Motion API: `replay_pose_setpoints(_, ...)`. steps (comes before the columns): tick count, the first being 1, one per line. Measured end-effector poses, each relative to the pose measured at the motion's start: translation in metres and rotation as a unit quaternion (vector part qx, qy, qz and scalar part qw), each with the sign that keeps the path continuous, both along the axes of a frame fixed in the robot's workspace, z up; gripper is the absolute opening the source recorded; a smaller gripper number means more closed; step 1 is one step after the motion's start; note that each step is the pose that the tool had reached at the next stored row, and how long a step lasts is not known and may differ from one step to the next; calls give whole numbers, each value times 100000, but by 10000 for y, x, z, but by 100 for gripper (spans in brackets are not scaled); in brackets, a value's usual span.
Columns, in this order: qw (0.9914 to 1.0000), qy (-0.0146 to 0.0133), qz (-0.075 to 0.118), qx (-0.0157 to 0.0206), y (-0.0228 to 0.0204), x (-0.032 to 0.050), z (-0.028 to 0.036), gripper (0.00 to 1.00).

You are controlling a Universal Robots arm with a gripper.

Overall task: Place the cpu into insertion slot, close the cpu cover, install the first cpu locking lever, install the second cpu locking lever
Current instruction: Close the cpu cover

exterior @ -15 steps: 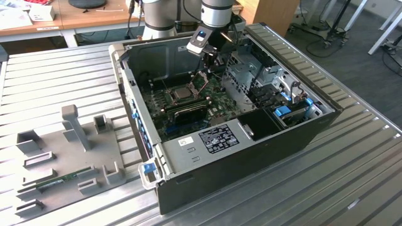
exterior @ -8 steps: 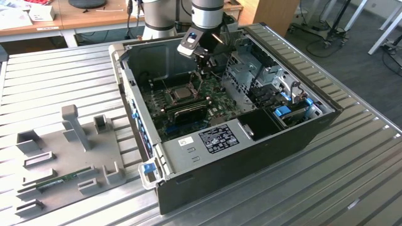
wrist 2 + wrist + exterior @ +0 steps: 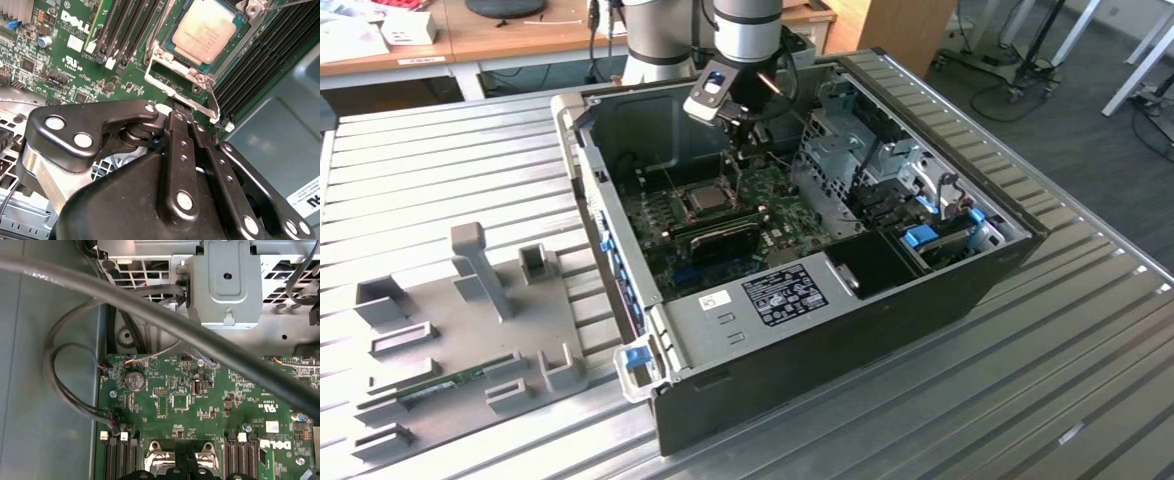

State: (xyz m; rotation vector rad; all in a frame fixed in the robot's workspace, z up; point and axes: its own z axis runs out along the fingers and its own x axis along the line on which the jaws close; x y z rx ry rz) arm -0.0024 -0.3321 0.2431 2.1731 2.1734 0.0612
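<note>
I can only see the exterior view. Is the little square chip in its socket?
Observer: Yes. In the second wrist view the cpu lies flat in the insertion slot.
Operator: Is the metal lid down?
Observer: The cpu cover looks raised beside it; the chip lies uncovered.
Operator: Where's the hand?
Observer: The hand, fingers together, is right at the cover's edge. I can't tell if it touches.
</note>
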Motion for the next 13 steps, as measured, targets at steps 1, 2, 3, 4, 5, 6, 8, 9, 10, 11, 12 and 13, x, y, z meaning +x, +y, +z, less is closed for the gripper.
replay_pose_setpoints(1, 100000, 2, 0, -4, 0, -2, 0, 10)
replay_pose_setpoints(2, 100000, 1, 5, -3, 0, -2, 0, 10)
replay_pose_setpoints(3, 100000, 1, 4, -3, 0, -3, 0, 10)
replay_pose_setpoints(4, 100000, 1, 3, -3, 0, -3, 0, 10)
replay_pose_setpoints(5, 100000, 2, 2, -3, 0, -4, 0, 10)
replay_pose_setpoints(6, 100000, 1, 3, -2, 0, -4, 0, 10)
replay_pose_setpoints(8, 100000, 0, 1, -2, 0, -4, 0, 10)
replay_pose_setpoints(9, 100000, 5, 4, 0, 0, -4, 0, 10)
replay_pose_setpoints(10, 100000, 43, -3, -5, 0, -5, 0, 10)
replay_pose_setpoints(11, 100000, 102, -5, -12, 0, -5, 1, 10)
replay_pose_setpoints(12, 100000, 106, -6, -9, 0, -5, 1, 10)
replay_pose_setpoints(13, 100000, 113, -6, -11, 0, -5, 1, 10)
